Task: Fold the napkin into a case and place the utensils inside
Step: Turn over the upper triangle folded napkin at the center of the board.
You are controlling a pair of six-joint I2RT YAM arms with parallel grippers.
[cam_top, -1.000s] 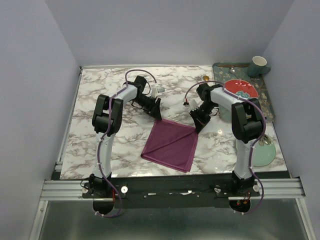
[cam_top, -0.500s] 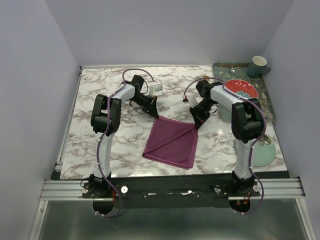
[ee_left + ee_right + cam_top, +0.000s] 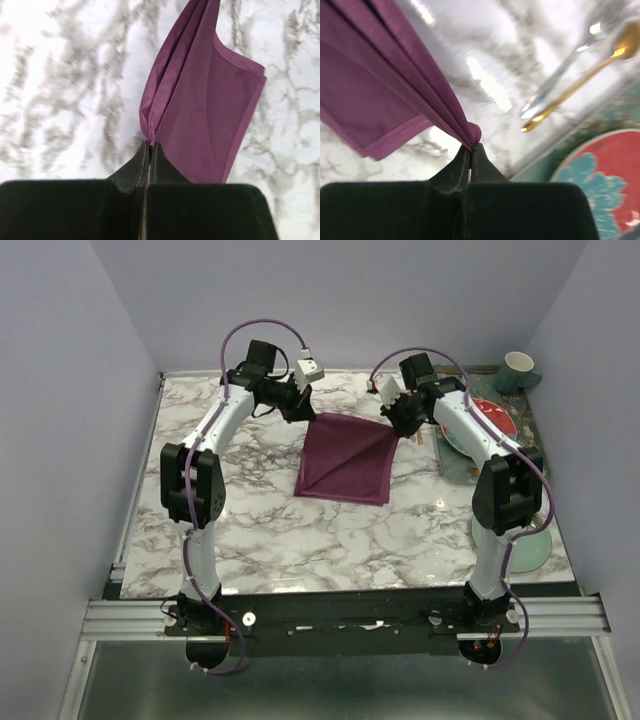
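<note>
Napkin raised by two corners: I grip the napkin (image 3: 345, 460) at its far edge, the left gripper (image 3: 310, 414) clenched on one corner and the right gripper (image 3: 398, 423) clenched on the other, just left of the tray (image 3: 532, 435). The pinched edge runs crosswise, with one end toward the tray. From it the folded cloth drops away from the tray's far end toward my bases. It is close to square, so no long axis stands out.

Only the wrist cameras show each pair of jaws shut flat on bunched layers of cloth. The right one also shows the fork (image 3: 537, 97) and the spoon (image 3: 536, 121) lying side by side, just beside the tray, with a red plate (image 3: 600, 190) on it. From above, my right arm hides most of that.

Both arms reach far forward, elbows spread wide, wrists turned inward toward each other across the napkin.
</note>
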